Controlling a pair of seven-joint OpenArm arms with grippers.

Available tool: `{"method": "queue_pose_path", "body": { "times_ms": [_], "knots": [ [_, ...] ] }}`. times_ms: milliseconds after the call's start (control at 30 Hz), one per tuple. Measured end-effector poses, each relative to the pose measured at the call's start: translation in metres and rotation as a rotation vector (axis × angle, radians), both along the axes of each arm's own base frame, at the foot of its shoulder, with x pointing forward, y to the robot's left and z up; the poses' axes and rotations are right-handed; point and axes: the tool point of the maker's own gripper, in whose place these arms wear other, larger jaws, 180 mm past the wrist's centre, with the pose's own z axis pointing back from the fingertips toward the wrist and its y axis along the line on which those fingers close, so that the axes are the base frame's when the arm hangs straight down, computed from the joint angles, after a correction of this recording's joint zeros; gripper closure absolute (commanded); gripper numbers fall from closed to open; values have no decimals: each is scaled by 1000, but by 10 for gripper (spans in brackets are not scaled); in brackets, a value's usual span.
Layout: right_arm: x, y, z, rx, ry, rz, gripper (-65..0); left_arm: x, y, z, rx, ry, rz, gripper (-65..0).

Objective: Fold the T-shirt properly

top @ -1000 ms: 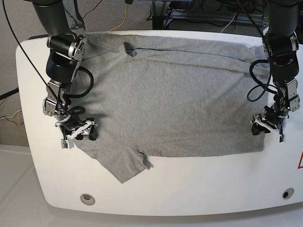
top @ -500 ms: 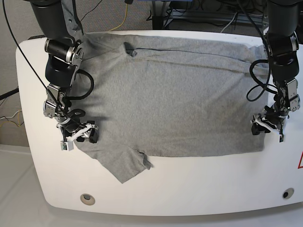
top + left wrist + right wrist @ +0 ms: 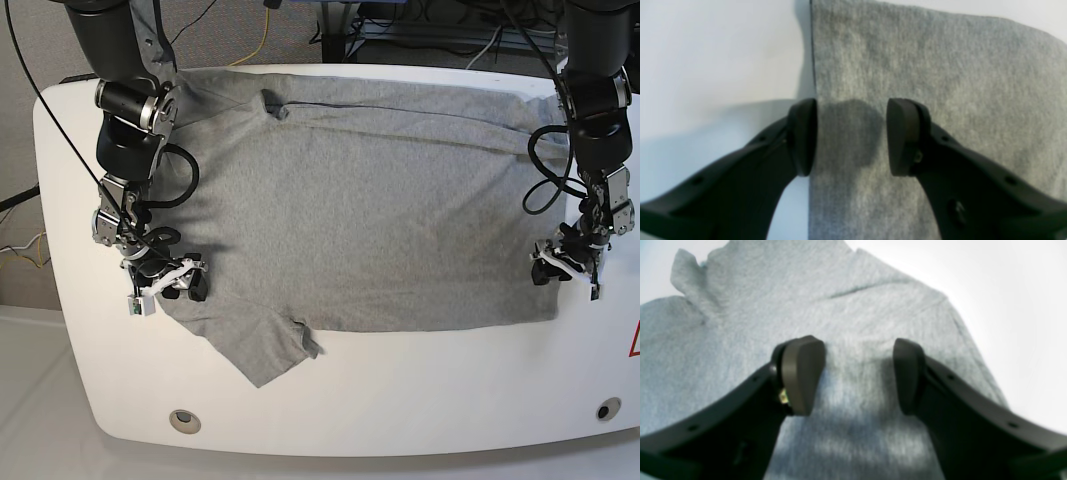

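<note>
The heather-grey T-shirt (image 3: 360,200) lies spread flat on the white table (image 3: 420,390), plain side up, with one sleeve (image 3: 262,350) pointing toward the front edge. My left gripper (image 3: 560,265) is at the shirt's right edge in the base view. In the left wrist view, the left gripper (image 3: 851,136) is open and straddles the hem of the T-shirt (image 3: 940,83), one finger (image 3: 803,136) over bare table. My right gripper (image 3: 178,280) is at the shirt's left side near the sleeve. The right wrist view shows the right gripper (image 3: 858,376) open just above the T-shirt (image 3: 740,323).
The table has rounded corners and two round fittings (image 3: 183,421) (image 3: 608,409) near its front edge. A red triangle mark (image 3: 634,342) sits at the right rim. Cables (image 3: 262,35) run over the carpet behind the table. Both arms' own cables loop beside the shirt.
The arm on the base view's left has shifted slightly and its gripper has settled a little over the shirt by the sleeve. The other arm has barely moved. Both grippers stay open.
</note>
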Motion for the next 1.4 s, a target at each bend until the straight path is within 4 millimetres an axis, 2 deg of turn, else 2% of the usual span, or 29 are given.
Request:
{"method": "queue_pose_path", "body": {
  "times_ms": [200, 433, 733, 1400],
  "knots": [
    [-1, 0, 0, 1, -4, 1, -354, 1, 4, -1, 16, 5, 17, -315],
    [0, -1, 2, -2, -9, -2, -353, 2, 21, -2, 71, -5, 80, -316],
    [0, -4, 2, -6, -8, -2, -349, 1, 12, -2, 41, -5, 40, -312],
    [-1, -5, 3, -7, -13, -4, -356, 1, 9, -1, 30, -7, 35, -314]
  ]
}}
